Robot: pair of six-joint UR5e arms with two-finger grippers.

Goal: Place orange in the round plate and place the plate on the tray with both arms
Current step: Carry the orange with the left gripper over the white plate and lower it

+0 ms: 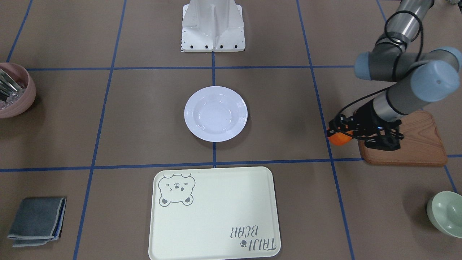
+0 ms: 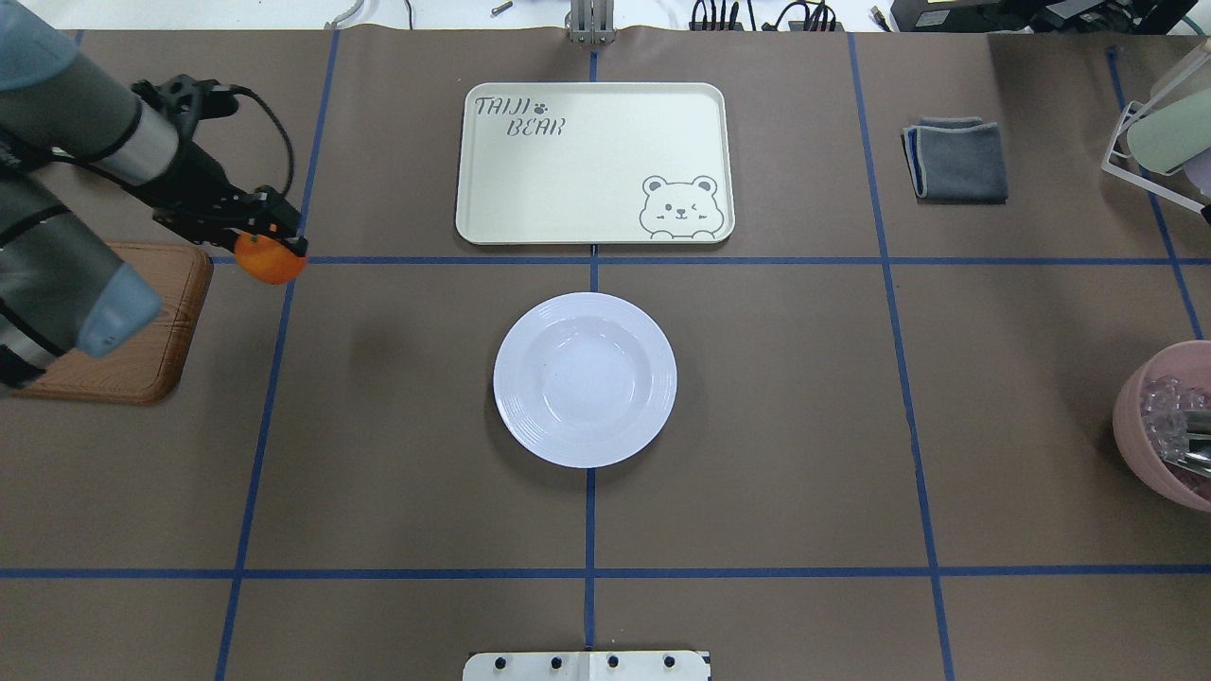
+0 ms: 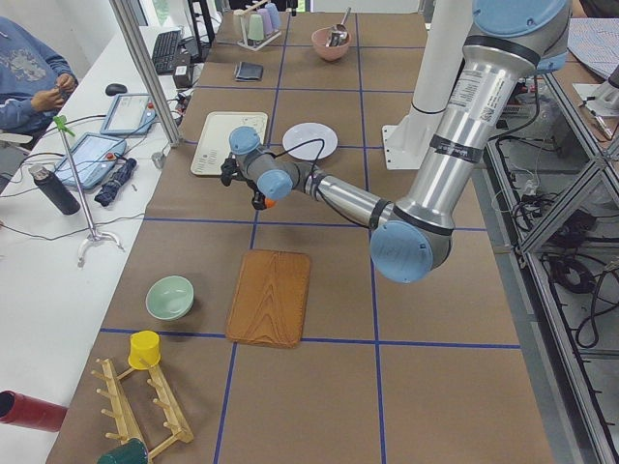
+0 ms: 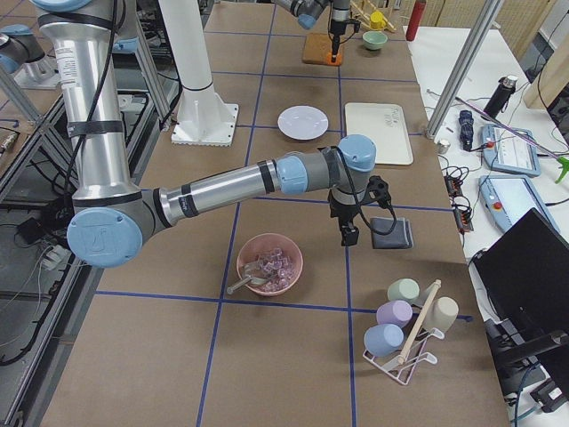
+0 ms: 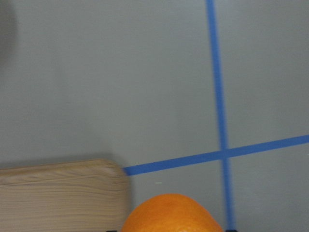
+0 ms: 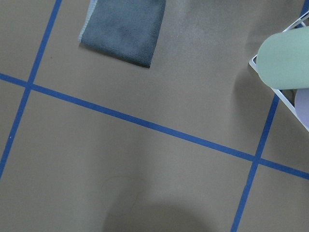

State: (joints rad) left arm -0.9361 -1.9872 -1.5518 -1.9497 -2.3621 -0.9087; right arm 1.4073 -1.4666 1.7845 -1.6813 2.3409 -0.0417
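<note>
One orange point(image 2: 268, 262), one round plate point(image 2: 585, 379) and one tray point(image 2: 587, 180) are in view, along with two arms, the left arm point(image 2: 95, 132) and the right arm point(image 4: 222, 187). The worktop carries two bowls, a pink bowl point(image 1: 27, 97) and a pale green bowl point(image 1: 445, 213), one wooden board point(image 1: 422, 144) and one folded grey cloth point(image 1: 36, 221). Two racks stand at opposite ends of the worktop: a white wire rack point(image 4: 404, 366) with four pastel cups point(image 4: 403, 290), and a wooden peg rack point(image 3: 160, 401) with one yellow cup point(image 3: 144, 349) and one dark green cup.
</note>
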